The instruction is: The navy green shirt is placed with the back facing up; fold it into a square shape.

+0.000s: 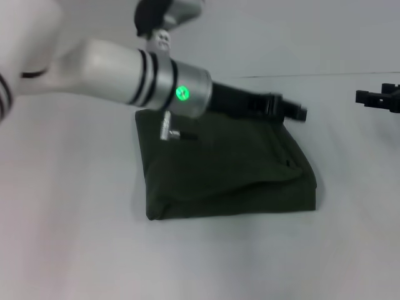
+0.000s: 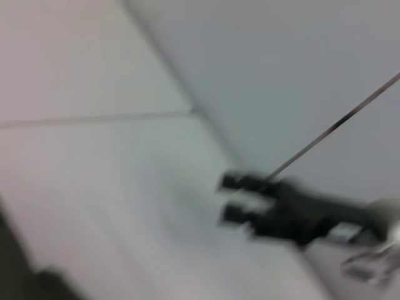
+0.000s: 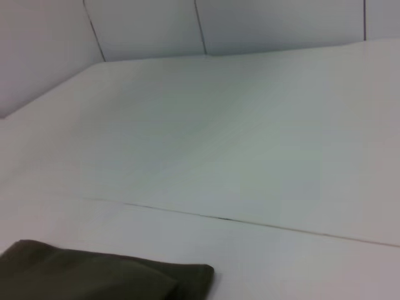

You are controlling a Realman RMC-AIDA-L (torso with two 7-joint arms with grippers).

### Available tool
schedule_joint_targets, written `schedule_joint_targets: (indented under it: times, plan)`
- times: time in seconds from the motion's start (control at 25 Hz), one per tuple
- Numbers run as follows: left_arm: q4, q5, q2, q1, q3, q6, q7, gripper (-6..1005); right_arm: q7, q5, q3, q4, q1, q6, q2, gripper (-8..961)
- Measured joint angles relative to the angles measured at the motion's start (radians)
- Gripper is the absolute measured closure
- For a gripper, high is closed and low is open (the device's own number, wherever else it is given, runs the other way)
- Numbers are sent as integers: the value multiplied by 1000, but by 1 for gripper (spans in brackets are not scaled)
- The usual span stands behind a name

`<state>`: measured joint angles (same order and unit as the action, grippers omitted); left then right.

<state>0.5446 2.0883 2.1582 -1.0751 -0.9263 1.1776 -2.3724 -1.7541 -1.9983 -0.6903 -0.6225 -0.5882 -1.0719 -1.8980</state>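
Observation:
The navy green shirt (image 1: 225,169) lies folded into a compact, roughly square bundle in the middle of the white table, plain side up. My left arm reaches across it from the upper left, and my left gripper (image 1: 297,111) hovers at the bundle's far right corner. Off to the right, clear of the cloth, my right gripper (image 1: 375,97) stands open with nothing in it; it also shows blurred in the left wrist view (image 2: 234,199). A corner of the shirt (image 3: 106,278) appears in the right wrist view, and a dark edge of the shirt (image 2: 15,275) in the left wrist view.
The white table (image 1: 75,237) spreads around the bundle on all sides. A pale wall (image 3: 150,25) rises behind the table's far edge.

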Motion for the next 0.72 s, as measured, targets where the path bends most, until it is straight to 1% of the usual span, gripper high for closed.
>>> schedule_joint_targets:
  times: [0.08,0.16,0.28,0.36,0.4,0.48,0.6,0.72]
  plan:
    - [78,-67,-4,46,28,68,18,597,-1,1,1,0,-4,-3,-4,125]
    - [140,-143,-4,98,54,127,84,542,-11,5,3,-1,-8,-12,-7,125]
    - [180,-290,-7,202,82,182,295,460,-56,8,5,-7,-22,-43,-6,125]
    - [181,-362,-11,273,90,192,451,391,-107,7,5,-9,-37,-74,2,125]
    - [181,-380,-15,297,91,194,505,351,-132,5,2,-9,-45,-94,7,125]
    - [175,-411,-22,366,96,206,653,270,-194,-3,-5,-10,-64,-128,22,125]
    - [176,-414,-28,423,111,245,778,151,-321,-39,-13,-2,-99,-173,52,125]
    - [179,-397,-34,463,146,305,888,33,-474,-107,-16,5,-137,-227,85,126]
